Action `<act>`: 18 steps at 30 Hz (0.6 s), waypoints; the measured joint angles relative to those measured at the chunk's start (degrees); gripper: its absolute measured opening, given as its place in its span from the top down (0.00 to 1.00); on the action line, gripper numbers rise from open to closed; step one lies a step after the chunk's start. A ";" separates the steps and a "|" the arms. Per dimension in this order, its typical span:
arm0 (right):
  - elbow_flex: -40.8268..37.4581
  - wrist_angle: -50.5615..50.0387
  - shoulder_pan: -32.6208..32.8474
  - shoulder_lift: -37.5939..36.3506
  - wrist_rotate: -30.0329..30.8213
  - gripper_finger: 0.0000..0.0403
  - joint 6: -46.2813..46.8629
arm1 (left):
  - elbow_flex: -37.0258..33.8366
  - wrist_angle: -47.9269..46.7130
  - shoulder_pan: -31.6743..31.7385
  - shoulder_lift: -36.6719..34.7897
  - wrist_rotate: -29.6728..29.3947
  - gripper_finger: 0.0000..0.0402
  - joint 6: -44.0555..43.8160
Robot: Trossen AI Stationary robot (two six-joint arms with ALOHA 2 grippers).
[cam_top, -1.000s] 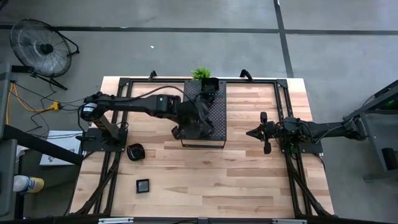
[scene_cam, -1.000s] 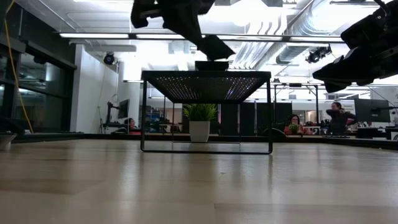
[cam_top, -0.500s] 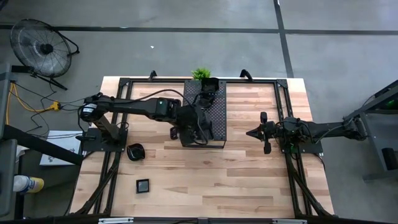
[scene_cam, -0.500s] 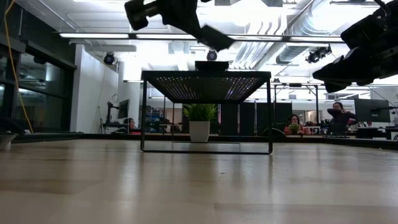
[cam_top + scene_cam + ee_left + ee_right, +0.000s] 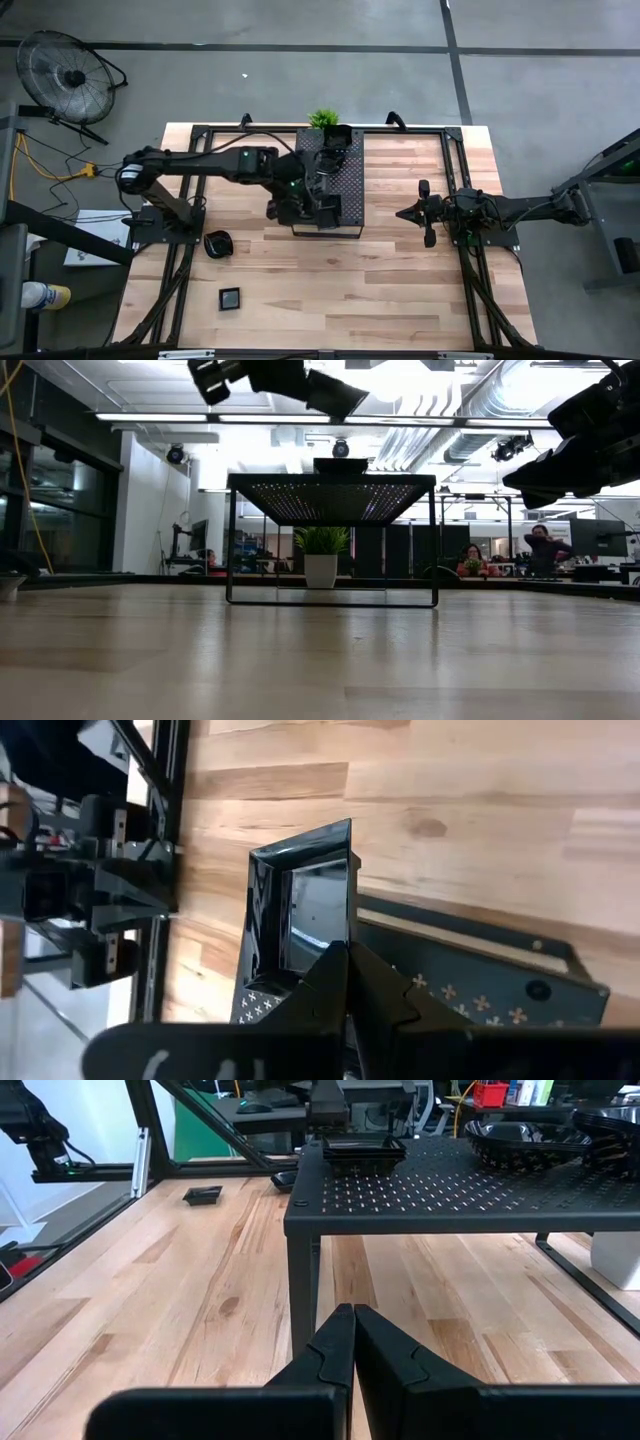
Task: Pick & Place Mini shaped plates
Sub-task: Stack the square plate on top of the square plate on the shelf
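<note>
While the left gripper (image 5: 322, 208) pinches one glossy black square plate (image 5: 312, 905) above the perforated metal tray (image 5: 345, 175), another square plate (image 5: 363, 1149) and two larger ones (image 5: 525, 1135) sit on it; two more lie on the wooden table (image 5: 400, 280). Right gripper (image 5: 403, 213) hovers pressed together.

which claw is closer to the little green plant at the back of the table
The left claw: it holds a mini plate above the perforated tray's front, the green plant just behind the tray. The right claw waits off to the tray's right.
</note>
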 joint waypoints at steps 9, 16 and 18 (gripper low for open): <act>0.00 0.01 -0.01 -0.01 0.01 0.99 0.00 | -7.02 8.06 2.03 -2.36 2.10 1.00 8.18; 0.00 -0.01 -0.01 -0.01 0.01 0.99 0.00 | -8.89 9.93 7.40 -2.53 6.67 1.00 10.73; 0.00 -0.01 -0.02 -0.01 0.01 0.99 0.01 | -9.64 10.15 9.03 -2.53 9.30 1.00 11.01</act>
